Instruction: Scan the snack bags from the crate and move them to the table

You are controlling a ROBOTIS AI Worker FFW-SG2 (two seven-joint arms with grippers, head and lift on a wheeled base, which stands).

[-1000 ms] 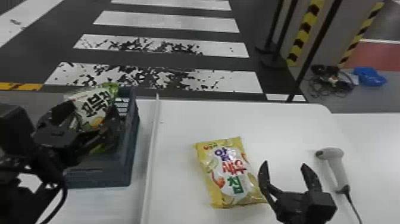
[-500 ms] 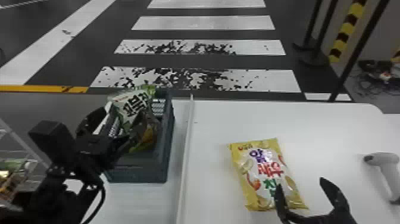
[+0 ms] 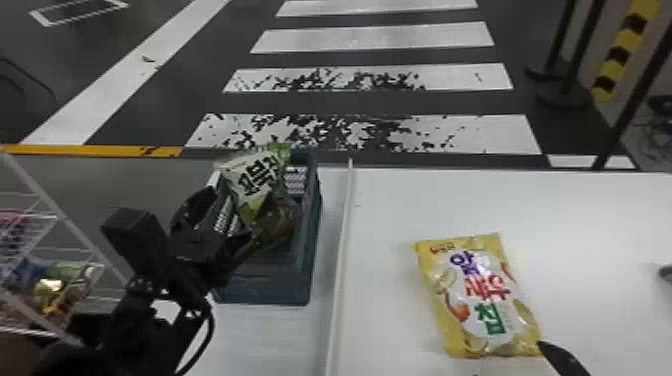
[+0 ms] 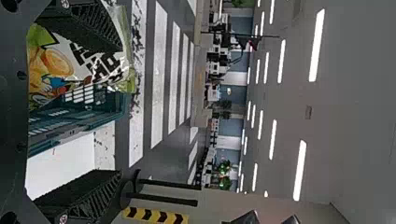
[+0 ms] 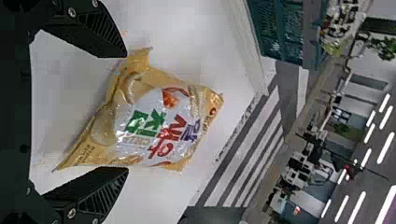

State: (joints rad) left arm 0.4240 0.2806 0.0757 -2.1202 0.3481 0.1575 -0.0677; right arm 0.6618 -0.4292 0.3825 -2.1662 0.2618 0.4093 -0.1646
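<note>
In the head view my left gripper (image 3: 222, 227) stands open at the crate's left side, close to a green-and-white snack bag (image 3: 255, 180) leaning up in the dark crate (image 3: 280, 285). The left wrist view has the green-and-white bag (image 4: 102, 65) beside one finger of my left gripper (image 4: 120, 110), with no grip on it. A yellow snack bag (image 3: 480, 300) lies flat on the table (image 3: 390, 260). One finger of my right gripper (image 3: 562, 359) shows at its near right corner. In the right wrist view my right gripper (image 5: 126, 113) is open, its fingers around the near end of the yellow bag (image 5: 149, 126).
A raised white strip (image 3: 341, 260) divides the table between crate and yellow bag. A wire rack (image 3: 55, 250) with packages stands at the far left. The scanner's edge (image 3: 666, 274) shows at the right. Another darker bag (image 3: 280, 225) sits in the crate.
The head view has turned left, shifting table and crate rightward in it. My right gripper has moved from the yellow bag's right side to its near end. My left gripper keeps about its place by the crate.
</note>
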